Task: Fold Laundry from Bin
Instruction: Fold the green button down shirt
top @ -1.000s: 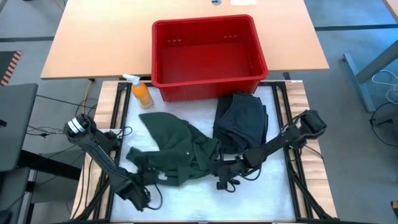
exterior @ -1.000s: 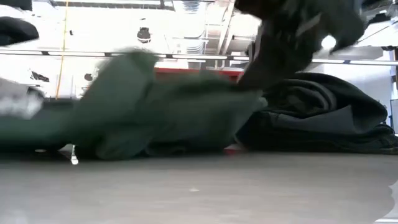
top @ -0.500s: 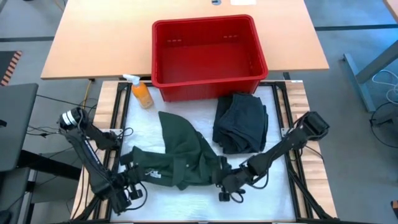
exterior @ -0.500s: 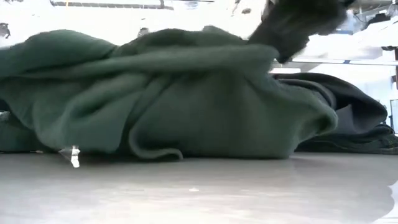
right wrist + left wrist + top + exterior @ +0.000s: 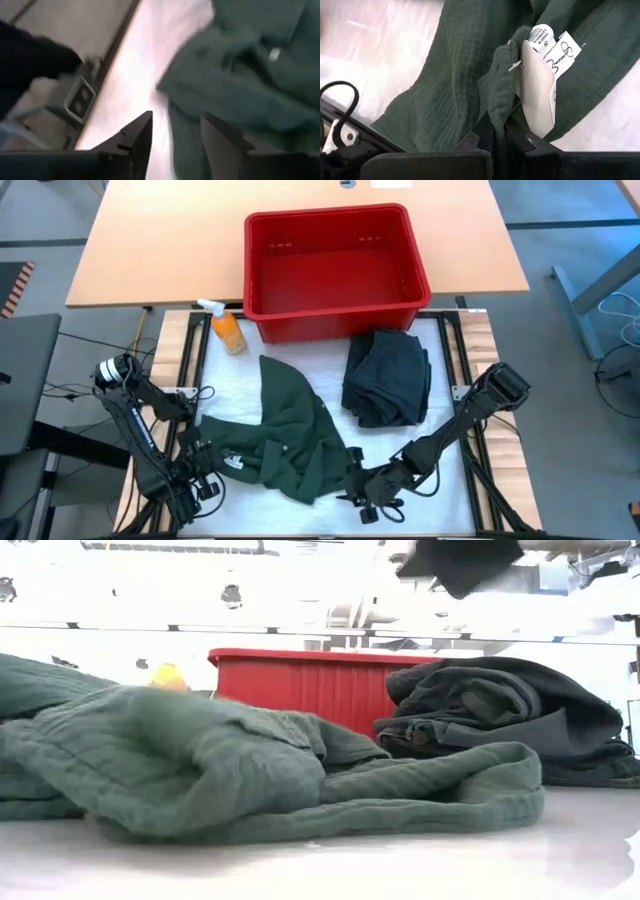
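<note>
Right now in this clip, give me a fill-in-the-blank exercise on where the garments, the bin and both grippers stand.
1. The left gripper is shut on a fold of the ____ garment.
2. The right gripper has its fingers ____, with no cloth between them.
3. The red bin holds ____ laundry.
4. The folded dark pile lies on the white mat, on the ____ arm's side of the green garment.

Missing words: green; open; no; right

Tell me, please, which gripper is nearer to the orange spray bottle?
Left. The left gripper sits at the table's near-left corner, below the spray bottle; the right gripper lies farther along the near edge.
</note>
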Motion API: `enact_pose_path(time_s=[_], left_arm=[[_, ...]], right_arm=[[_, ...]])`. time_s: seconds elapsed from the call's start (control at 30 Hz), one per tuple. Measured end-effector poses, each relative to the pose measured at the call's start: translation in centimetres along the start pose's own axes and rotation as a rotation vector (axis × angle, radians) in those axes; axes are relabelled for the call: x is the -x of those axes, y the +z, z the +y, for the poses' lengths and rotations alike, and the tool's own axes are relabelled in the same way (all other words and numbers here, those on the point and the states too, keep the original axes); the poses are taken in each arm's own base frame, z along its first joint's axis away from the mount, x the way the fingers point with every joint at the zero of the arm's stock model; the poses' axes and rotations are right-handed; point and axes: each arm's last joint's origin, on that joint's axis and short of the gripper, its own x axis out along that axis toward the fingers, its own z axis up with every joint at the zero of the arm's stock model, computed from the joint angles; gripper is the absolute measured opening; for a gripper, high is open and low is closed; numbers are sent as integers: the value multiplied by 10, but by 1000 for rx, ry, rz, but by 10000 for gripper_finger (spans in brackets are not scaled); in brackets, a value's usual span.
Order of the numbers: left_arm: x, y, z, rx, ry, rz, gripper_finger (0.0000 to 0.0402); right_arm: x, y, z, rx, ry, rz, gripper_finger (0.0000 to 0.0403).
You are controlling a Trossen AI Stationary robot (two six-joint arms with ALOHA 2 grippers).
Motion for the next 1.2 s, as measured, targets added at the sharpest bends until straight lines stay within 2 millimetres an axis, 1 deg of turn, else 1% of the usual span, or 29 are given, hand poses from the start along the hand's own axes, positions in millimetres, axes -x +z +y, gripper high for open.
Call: enact_pose_path(time_s=[0.17, 0.3, 0.37, 0.47, 0.57, 0.63, 0.73, 0.87, 0.97, 1.03, 1.07, 1.13, 1.2], left_arm=[[0, 0, 0, 5, 1, -1, 0], [0, 0, 0, 3, -1, 0, 0], [0, -1, 0, 0, -1, 17, 0], [0, -2, 0, 0, -3, 56, 0], [0, -2, 0, -1, -5, 64, 0], [0, -2, 0, 0, -5, 55, 0], [0, -2, 0, 4, -4, 42, 0], [0, -1, 0, 4, -4, 18, 0], [0, 0, 0, 3, -3, 0, 0], [1, -1, 0, 2, -3, -17, 0], [2, -1, 0, 3, 0, -33, 0], [9, 1, 2, 0, 16, -80, 0], [21, 5, 6, 6, 41, -140, 0]], right_arm=[[-18, -21, -4, -10, -52, 113, 224], [-29, -38, -11, -55, -152, 201, 231], [-30, -44, -17, -135, -205, 255, 228], [-26, -47, -22, -234, -255, 287, 223], [-20, -45, -16, -254, -283, 246, 220], [-17, -45, -10, -290, -332, 199, 219], [-16, -54, -6, -365, -400, 188, 219], [-33, -72, -6, -392, -429, 218, 219], [-46, -76, -8, -407, -432, 197, 216], [-49, -77, -11, -396, -440, 191, 199], [-49, -76, -12, -379, -438, 192, 181], [-44, -70, -15, -329, -429, 212, 129], [-31, -58, -18, -255, -417, 250, 61]])
